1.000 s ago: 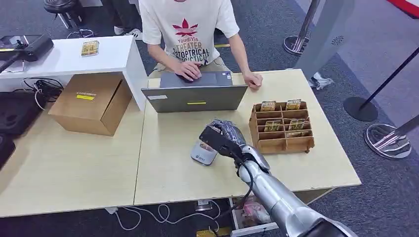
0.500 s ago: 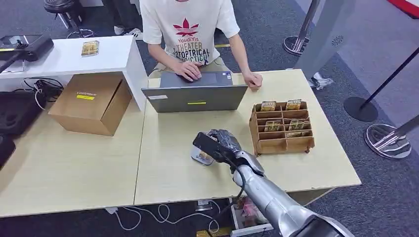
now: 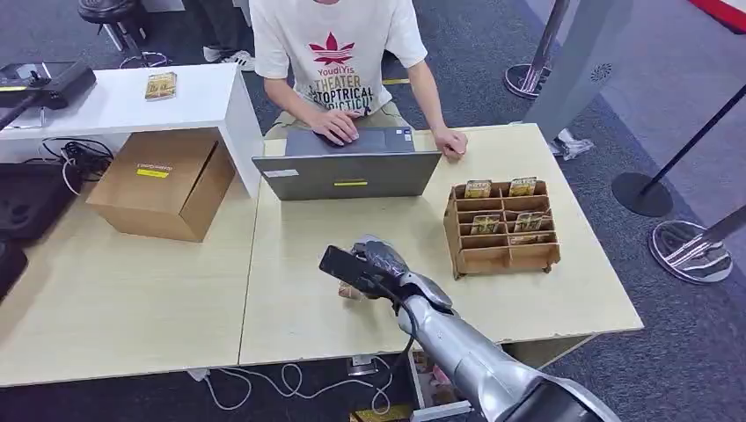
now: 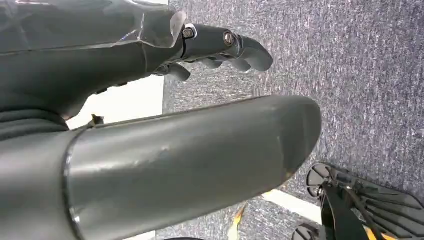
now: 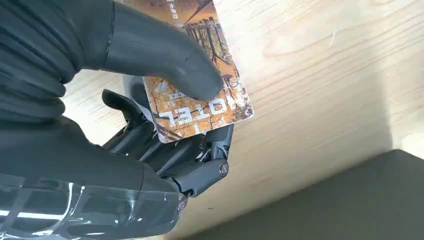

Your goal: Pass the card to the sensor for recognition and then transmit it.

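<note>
The right hand pinches the card between thumb and fingers, just above the table, in front of the laptop. The scan is still under way; handing over comes after it, calling for a reach toward the person. The left hand holds nothing.

Bare worktop lies left of and in front of the right hand. The laptop blocks the far side; the wooden rack blocks the right.
</note>
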`<act>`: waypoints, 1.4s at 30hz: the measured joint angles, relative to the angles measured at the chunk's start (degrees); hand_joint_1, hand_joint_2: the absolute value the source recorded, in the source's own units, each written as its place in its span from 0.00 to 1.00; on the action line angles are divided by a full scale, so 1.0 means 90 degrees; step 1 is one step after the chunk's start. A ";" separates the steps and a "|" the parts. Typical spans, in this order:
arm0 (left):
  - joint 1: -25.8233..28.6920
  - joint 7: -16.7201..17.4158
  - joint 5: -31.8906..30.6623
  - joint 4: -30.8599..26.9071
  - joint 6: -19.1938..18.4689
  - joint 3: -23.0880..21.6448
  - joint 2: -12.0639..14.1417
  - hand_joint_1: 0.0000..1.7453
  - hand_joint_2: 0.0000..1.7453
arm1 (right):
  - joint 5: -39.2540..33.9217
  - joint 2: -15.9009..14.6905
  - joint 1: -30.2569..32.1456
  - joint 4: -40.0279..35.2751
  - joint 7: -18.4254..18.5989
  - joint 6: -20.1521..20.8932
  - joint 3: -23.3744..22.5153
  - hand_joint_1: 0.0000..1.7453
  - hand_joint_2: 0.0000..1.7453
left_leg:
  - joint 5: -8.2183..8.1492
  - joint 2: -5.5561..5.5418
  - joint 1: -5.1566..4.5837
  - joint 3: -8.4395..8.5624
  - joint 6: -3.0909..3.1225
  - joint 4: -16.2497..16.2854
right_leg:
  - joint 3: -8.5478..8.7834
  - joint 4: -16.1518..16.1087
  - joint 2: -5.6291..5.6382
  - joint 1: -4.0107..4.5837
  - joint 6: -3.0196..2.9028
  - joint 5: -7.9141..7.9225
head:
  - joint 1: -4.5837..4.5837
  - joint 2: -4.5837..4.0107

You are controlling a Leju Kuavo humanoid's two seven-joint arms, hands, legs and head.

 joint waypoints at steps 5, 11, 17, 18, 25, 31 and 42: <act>-0.0003 -0.0012 -0.0041 0.0000 0.0002 0.0000 0.0015 0.00 0.00 | 0.0012 0.0017 0.0000 0.0109 -0.0002 0.0136 0.0012 1.00 1.00 | -0.0001 0.0000 -0.0001 -0.0001 0.0000 0.0000 | 0.0000 -0.0001 0.0000 0.0000 0.0000 0.0000 | 0.0000 0.0000; 0.0003 -0.0196 -0.0068 0.0000 -0.0002 0.0000 0.0029 0.00 0.00 | 0.0000 0.0036 0.0001 0.0189 -0.0027 0.0119 0.0039 1.00 1.00 | 0.0000 0.0000 0.0000 0.0000 0.0000 0.0000 | 0.0000 -0.0001 0.0000 0.0000 0.0000 0.0000 | -0.0002 0.0000; 0.0031 -0.0333 -0.0083 0.0000 -0.0100 0.0000 0.0044 0.00 0.00 | -0.0036 0.0034 0.0008 0.0218 -0.0044 0.0058 0.0046 1.00 1.00 | 0.0000 0.0001 0.0000 0.0000 0.0000 0.0000 | -0.0001 -0.0001 0.0000 0.0000 0.0000 0.0000 | -0.0002 0.0000; 0.0034 -0.0333 -0.0085 0.0000 -0.0102 0.0000 0.0051 0.00 0.00 | -0.0036 0.0034 0.0008 0.0218 -0.0044 0.0053 0.0046 1.00 1.00 | 0.0000 0.0001 0.0000 0.0000 0.0000 0.0000 | -0.0001 -0.0001 0.0000 0.0000 0.0000 0.0000 | -0.0002 0.0000; 0.0039 -0.0265 -0.0058 0.0000 -0.0097 0.0000 0.0075 0.00 0.00 | -0.0119 0.0027 0.0000 0.0240 -0.0024 0.0121 0.0046 1.00 1.00 | 0.0000 0.0001 0.0000 0.0001 0.0000 0.0000 | 0.0000 -0.0002 0.0001 0.0000 0.0000 0.0000 | -0.0002 0.0000; 0.0046 -0.0245 0.0000 0.0000 -0.0073 0.0000 0.0078 0.00 0.00 | -0.0187 0.0002 0.0000 0.0243 -0.0017 0.0116 0.0046 1.00 1.00 | 0.0000 0.0002 0.0000 0.0004 0.0000 0.0000 | 0.0001 -0.0002 0.0001 0.0000 0.0000 0.0000 | -0.0002 0.0000; 0.0085 -0.0325 -0.0015 0.0000 -0.0131 0.0000 0.0085 0.00 0.00 | -0.0342 -0.0357 0.0008 0.0272 0.0068 0.0012 -0.0066 1.00 1.00 | -0.0001 0.0002 -0.0001 0.0011 0.0001 0.0001 | 0.0008 -0.0007 0.0001 -0.0001 0.0001 0.0000 | -0.0002 0.0000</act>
